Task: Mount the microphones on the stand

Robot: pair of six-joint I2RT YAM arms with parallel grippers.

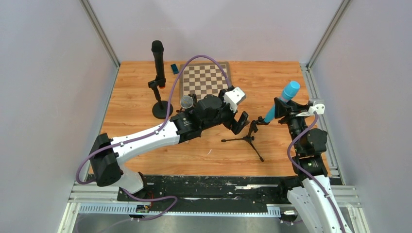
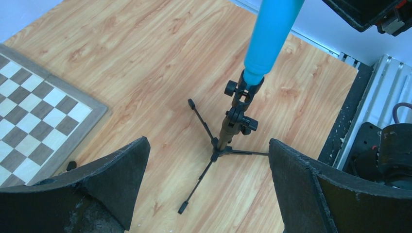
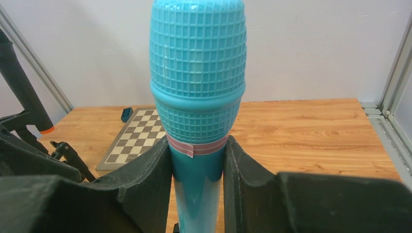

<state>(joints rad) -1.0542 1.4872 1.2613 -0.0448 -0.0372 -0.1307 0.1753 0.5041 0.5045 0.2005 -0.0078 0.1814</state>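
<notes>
My right gripper (image 1: 282,108) is shut on the light blue microphone (image 1: 286,97), tilted with its head up and to the right. In the right wrist view my fingers (image 3: 155,170) clamp its body just below the grille (image 3: 197,87). Its lower end meets the clip of the small black tripod stand (image 1: 248,138), also in the left wrist view (image 2: 233,126). My left gripper (image 1: 241,122) is open and empty just left of the tripod, jaws wide (image 2: 209,170). The black microphone (image 1: 158,63) stands in a round-base stand (image 1: 162,109). Only the purple microphone's silver grille (image 1: 187,101) shows behind my left arm.
A chessboard (image 1: 205,77) lies at the back centre, with a small dark blue object (image 1: 174,68) beside it. Grey walls and aluminium rails (image 1: 318,97) enclose the wooden table (image 1: 272,77). A purple cable arcs over the board.
</notes>
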